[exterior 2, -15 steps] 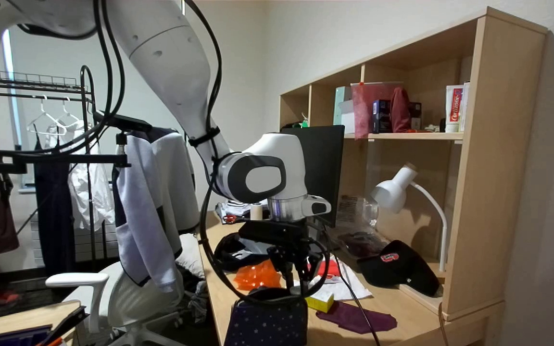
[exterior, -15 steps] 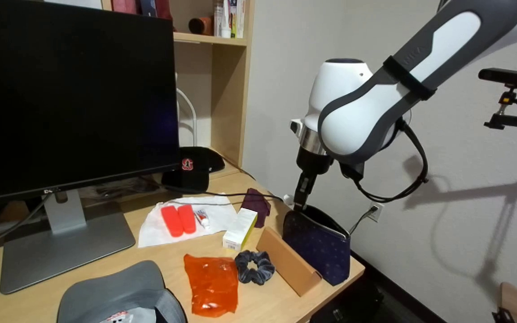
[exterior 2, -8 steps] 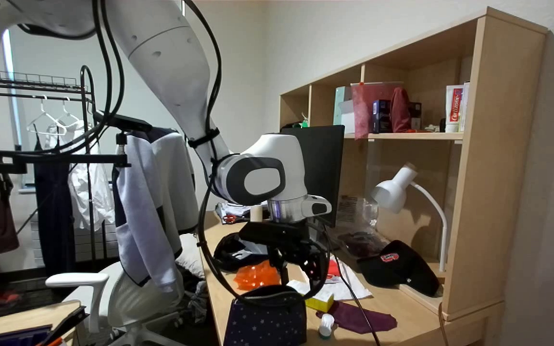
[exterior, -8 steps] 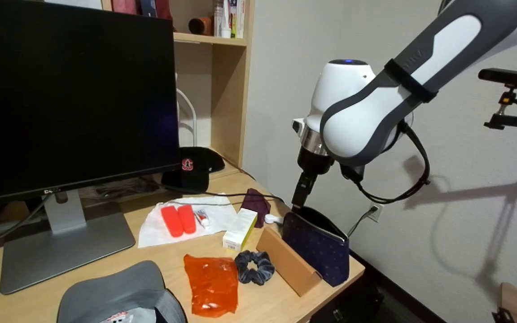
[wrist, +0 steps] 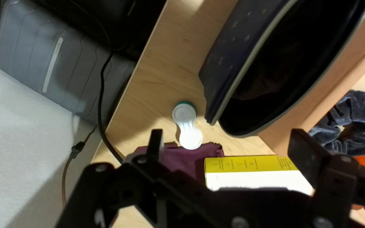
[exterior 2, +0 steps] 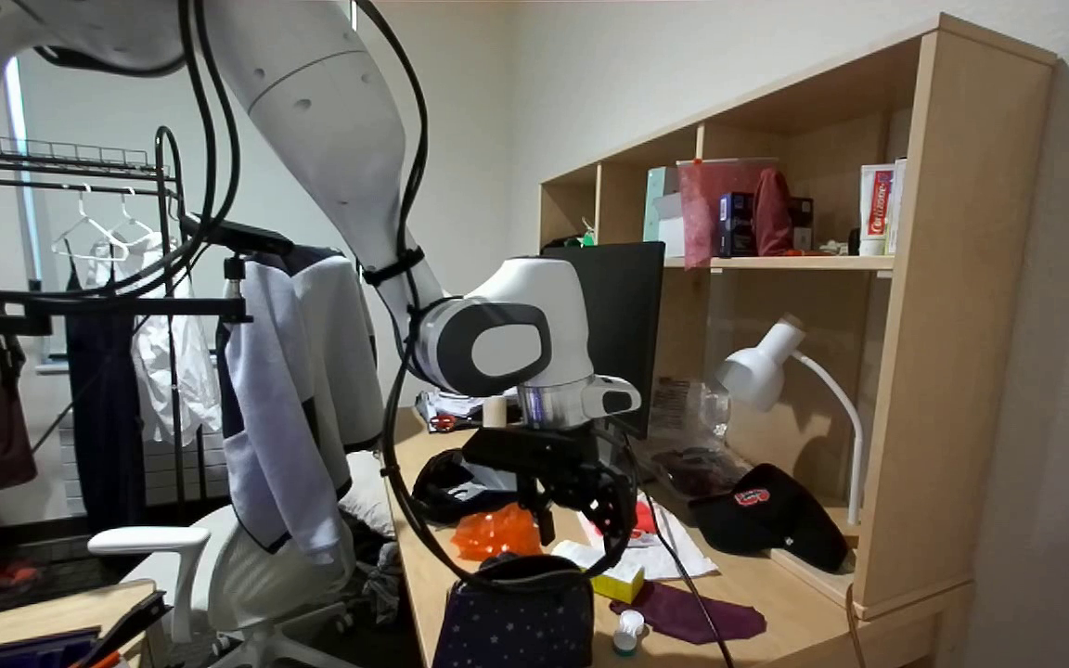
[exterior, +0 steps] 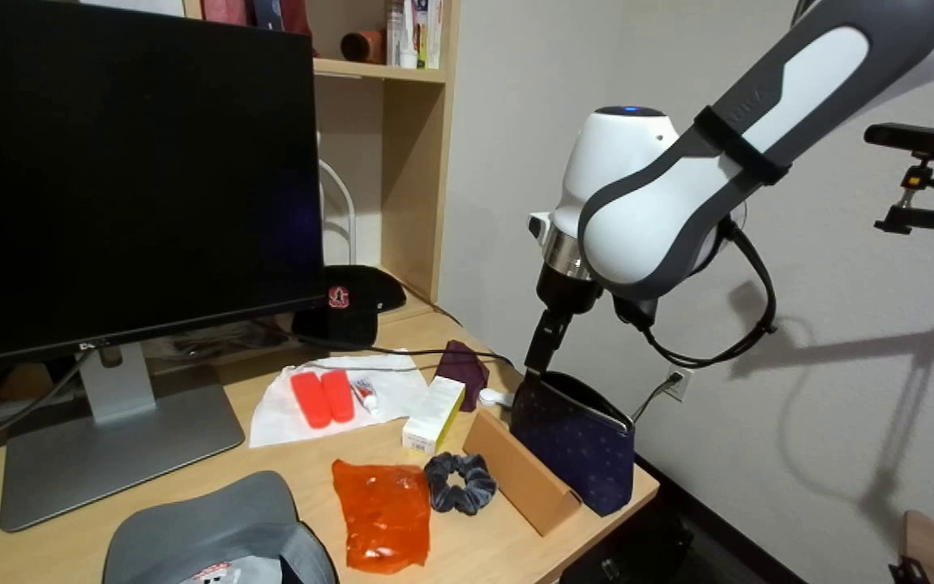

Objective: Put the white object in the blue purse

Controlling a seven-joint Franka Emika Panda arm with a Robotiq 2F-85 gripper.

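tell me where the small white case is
In the wrist view, the small white case lies near the centre, on the desk left of the blue purse, with the maroon cloth at its lower end.

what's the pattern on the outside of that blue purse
The blue purse has small pale stars on dark navy, clearest in an exterior view.

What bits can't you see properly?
Deep inside the blue purse: too dark in the wrist view.
Part of the white object: behind the blue purse, in an exterior view.
Rest of the gray cap: cut off by an exterior view's bottom edge.
Writing on the yellow-and-white box: too small, wrist view.
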